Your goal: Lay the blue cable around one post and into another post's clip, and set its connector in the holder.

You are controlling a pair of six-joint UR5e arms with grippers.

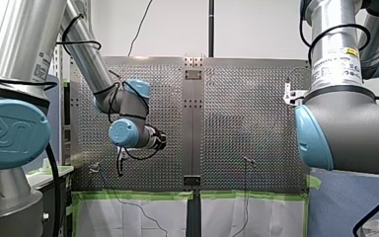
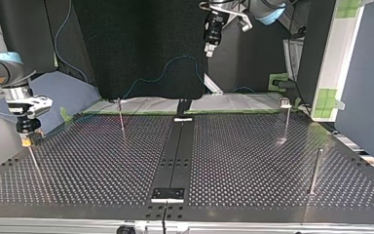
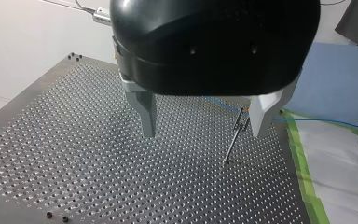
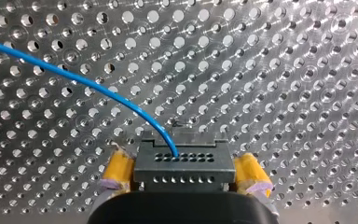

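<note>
In the right wrist view the blue cable (image 4: 98, 86) curves over the perforated plate into a dark grey connector block (image 4: 184, 168). My right gripper (image 4: 184, 173) holds it, one yellow pad (image 4: 119, 170) pressed against each side. In the top view this gripper (image 2: 27, 139) stands on a thin post (image 2: 33, 158) at the left edge. My left gripper (image 2: 210, 46) hangs high at the back. In the left wrist view its fingers (image 3: 147, 114) are open and empty above the plate. A slim clip post (image 3: 235, 135) stands just inside the pale finger, and the cable (image 3: 317, 121) runs behind it.
More posts rise from the plate: one at the back left (image 2: 121, 117), a clip-topped one at the back right (image 2: 287, 119), and a plain one at the right (image 2: 315, 170). A dark centre rail (image 2: 175, 156) splits the plate. Green tape (image 3: 303, 158) marks its edge.
</note>
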